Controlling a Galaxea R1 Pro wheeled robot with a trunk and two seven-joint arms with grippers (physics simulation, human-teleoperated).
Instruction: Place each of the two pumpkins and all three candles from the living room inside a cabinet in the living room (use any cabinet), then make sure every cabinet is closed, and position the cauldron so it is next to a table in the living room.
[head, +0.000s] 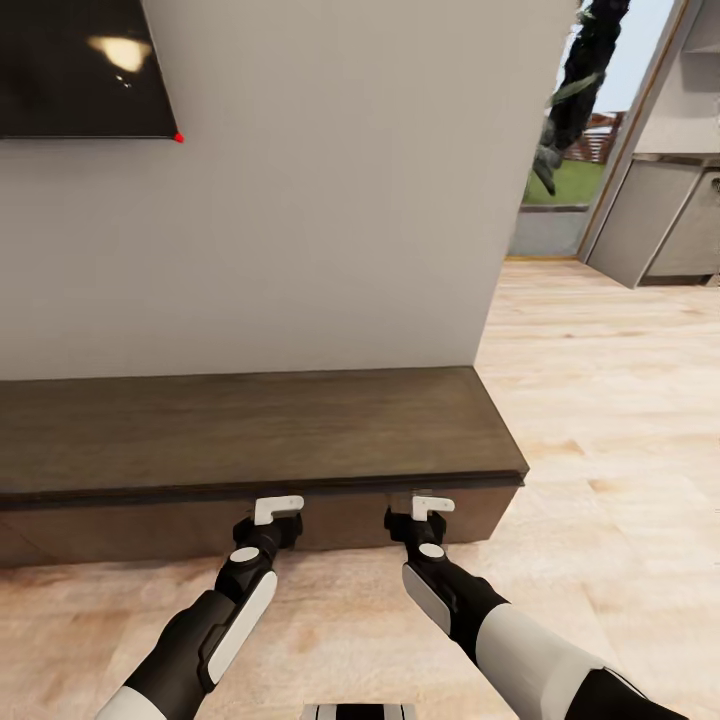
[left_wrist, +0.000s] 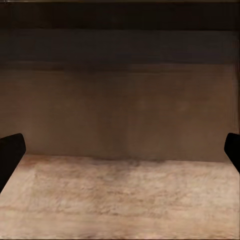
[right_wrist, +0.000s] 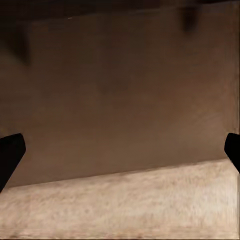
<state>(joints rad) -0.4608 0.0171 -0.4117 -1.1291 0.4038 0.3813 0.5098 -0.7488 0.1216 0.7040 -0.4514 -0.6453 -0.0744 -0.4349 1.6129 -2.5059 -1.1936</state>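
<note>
1. Both arms reach low and forward. The left gripper (head: 279, 509) sits at the cabinet (head: 250, 430) front just under the top's lip, and its wrist view shows the dark fingertips (left_wrist: 11, 152) far apart at the frame edges: spread wide, holding nothing.
2. The right gripper (head: 432, 507) is level with it, also right at the front panel. Its fingers (right_wrist: 10, 152) are equally wide, empty.
3. The drawer face (left_wrist: 120, 110) looks smooth and handleless. My worry is that the fingers find no edge, slip, and merely push the front.
4. Both arms are close together, so a crooked pull could jam the drawer.
5. The cabinet top is bare; pumpkins and candles are not in sight here.
6. Beyond stand the pale wall (head: 330, 180), a dark screen (head: 80, 65), and the wooden floor (head: 600, 400) running towards a doorway.
</note>
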